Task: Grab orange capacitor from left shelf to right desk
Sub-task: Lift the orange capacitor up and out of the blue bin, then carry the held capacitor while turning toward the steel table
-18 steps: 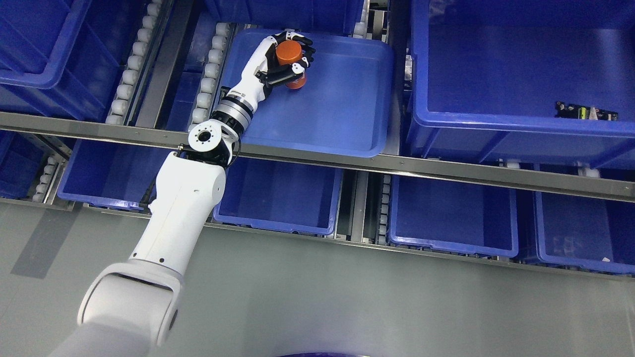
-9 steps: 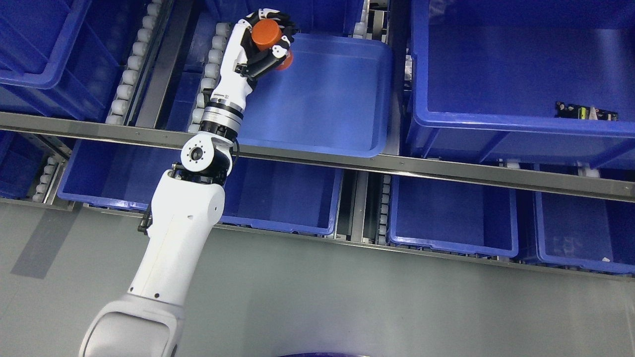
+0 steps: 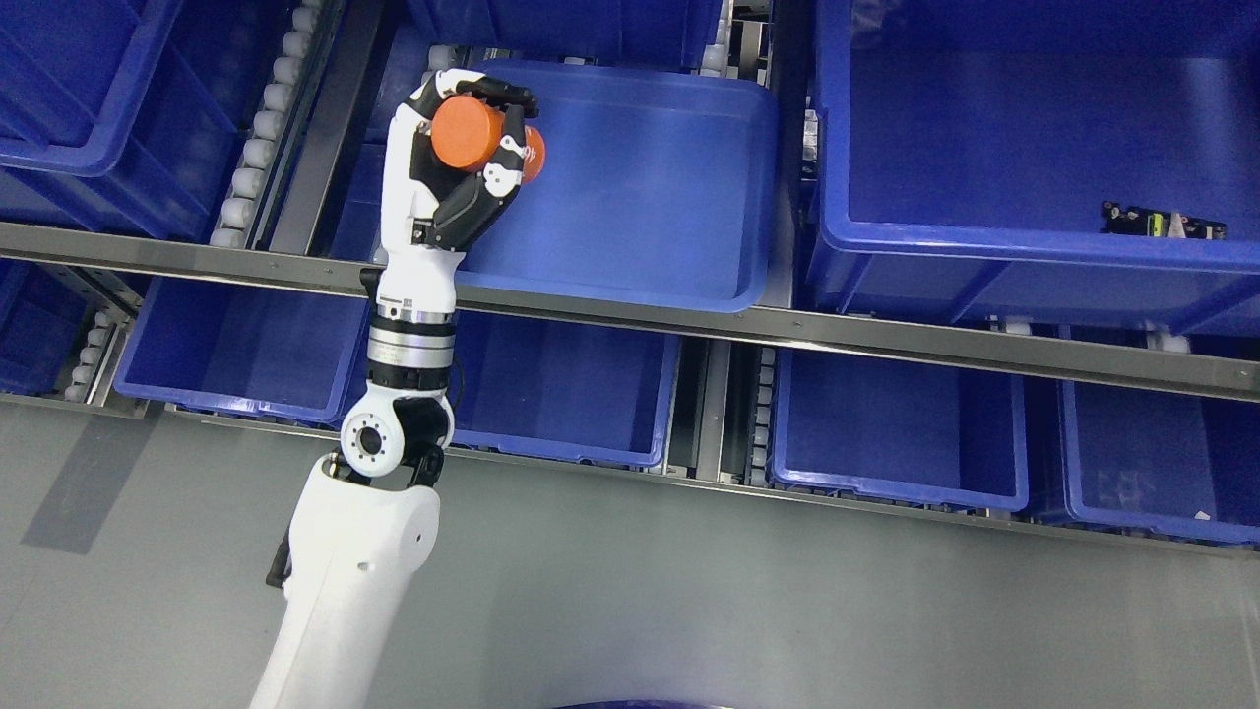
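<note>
Orange capacitor point(image 3: 479, 138), markings unreadable, in curled fingers point(image 3: 504, 158) of left hand point(image 3: 453, 167) above blue tray point(image 3: 689, 286).

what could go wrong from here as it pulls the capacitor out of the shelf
Three risks, all judgements. The orange capacitor lies tilted in the left hand, with an end sticking out past the fingers, so it might slip while travelling. The wrist sits right over the metal shelf rail, which it could clip when withdrawing. A dropped capacitor would likely fall into the blue tray or a lower bin.
</note>
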